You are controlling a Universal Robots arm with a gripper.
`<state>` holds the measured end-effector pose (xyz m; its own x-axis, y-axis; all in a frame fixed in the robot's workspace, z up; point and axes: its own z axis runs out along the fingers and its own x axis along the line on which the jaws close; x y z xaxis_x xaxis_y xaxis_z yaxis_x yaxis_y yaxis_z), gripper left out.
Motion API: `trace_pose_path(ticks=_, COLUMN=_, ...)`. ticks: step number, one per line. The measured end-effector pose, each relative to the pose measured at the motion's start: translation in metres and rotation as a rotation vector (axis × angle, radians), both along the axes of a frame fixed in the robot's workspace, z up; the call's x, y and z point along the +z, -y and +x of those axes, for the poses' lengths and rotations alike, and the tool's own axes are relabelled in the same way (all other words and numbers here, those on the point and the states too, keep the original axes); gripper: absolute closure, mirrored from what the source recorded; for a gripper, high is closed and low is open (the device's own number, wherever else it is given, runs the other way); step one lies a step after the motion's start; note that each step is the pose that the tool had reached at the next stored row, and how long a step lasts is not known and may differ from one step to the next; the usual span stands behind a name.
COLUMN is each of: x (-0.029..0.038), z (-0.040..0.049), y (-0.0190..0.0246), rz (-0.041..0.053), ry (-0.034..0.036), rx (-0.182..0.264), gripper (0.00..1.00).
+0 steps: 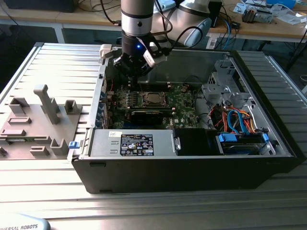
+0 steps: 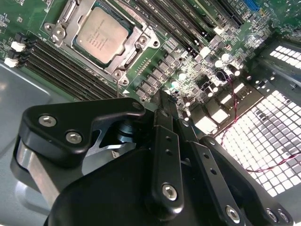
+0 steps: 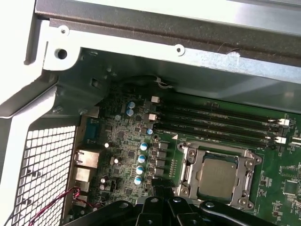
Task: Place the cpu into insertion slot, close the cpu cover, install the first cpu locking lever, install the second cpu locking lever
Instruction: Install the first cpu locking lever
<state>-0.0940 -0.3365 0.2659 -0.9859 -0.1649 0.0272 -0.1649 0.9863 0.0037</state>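
Exterior view first: an open computer case [image 1: 192, 158] lies on its side on the desk [image 1: 144, 206], and the arm [image 1: 136, 24] comes down from above into its far left part, with the gripper [image 1: 136, 72] hanging just above the green motherboard [image 1: 184, 103]. The gripper holds nothing. In the second wrist view its black fingers [image 2: 165, 117] run pressed together to a narrow tip over the board — no gap shows between them. The cpu [image 2: 102, 34] already sits in the insertion slot [image 2: 63, 40], dull silver top up, seen in both wrist views; in the first wrist view the chip [image 3: 216, 178] lies framed by the cpu cover [image 3: 244, 181], which is down flat around it, its square opening showing the metal top. The socket sits to the exterior view's right of the gripper, near it but apart. Whether the locking levers are latched I cannot tell. Long black memory slots [image 3: 216, 125] run beside the socket. In the exterior view a power supply [image 1: 132, 143] fills the near left of the case, and blue and orange cables [image 1: 237, 120] lie on the right — a grey fixture tray [image 1: 33, 124] rests on the desk left of the case.
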Motion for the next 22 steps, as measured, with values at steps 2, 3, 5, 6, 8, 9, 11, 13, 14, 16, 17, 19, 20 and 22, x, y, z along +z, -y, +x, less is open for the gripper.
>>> trace_pose_path(ticks=2, x=0.0000, z=-0.0006, y=0.0000, rz=0.0001, ry=0.0001, rx=0.000, gripper=0.89)
trace_pose_path(ticks=3, x=0.0000, z=-0.0010, y=0.0000, rz=0.0000, ry=0.0000, rx=0.000, gripper=0.89)
trace_pose_path(ticks=5, x=0.0000, z=-0.0014, y=0.0000, rz=0.0001, ry=0.0000, rx=0.000, gripper=0.89)
trace_pose_path(ticks=6, x=0.0000, z=-0.0017, y=0.0000, rz=0.0000, ry=0.0000, rx=0.000, gripper=0.89)
trace_pose_path(ticks=8, x=0.0000, z=-0.0021, y=0.0000, rz=0.0001, ry=0.0001, rx=0.000, gripper=0.89)
trace_pose_path(ticks=9, x=0.0000, z=-0.0024, y=0.0000, rz=0.0001, ry=0.0000, rx=0.000, gripper=0.89)
trace_pose_path(ticks=11, x=0.0000, z=-0.0029, y=0.0000, rz=0.0001, ry=0.0000, rx=0.000, gripper=0.89)
trace_pose_path(ticks=13, x=0.0000, z=-0.0034, y=0.0000, rz=0.0001, ry=0.0000, rx=0.000, gripper=0.89)
trace_pose_path(ticks=14, x=0.0000, z=-0.0036, y=0.0000, rz=0.0000, ry=0.0000, rx=0.000, gripper=0.89)
trace_pose_path(ticks=16, x=0.0000, z=-0.0040, y=0.0000, rz=0.0000, ry=0.0000, rx=0.000, gripper=0.89)
trace_pose_path(ticks=17, x=0.0000, z=-0.0042, y=0.0000, rz=0.0000, ry=0.0000, rx=0.000, gripper=0.89)
trace_pose_path(ticks=19, x=0.0000, z=-0.0046, y=0.0000, rz=0.0001, ry=0.0000, rx=0.000, gripper=0.89)
trace_pose_path(ticks=20, x=0.0000, z=-0.0048, y=0.0000, rz=0.0001, ry=0.0000, rx=0.000, gripper=0.89)
trace_pose_path(ticks=22, x=0.0000, z=-0.0052, y=0.0000, rz=0.0000, ry=0.0000, rx=0.000, gripper=0.89)
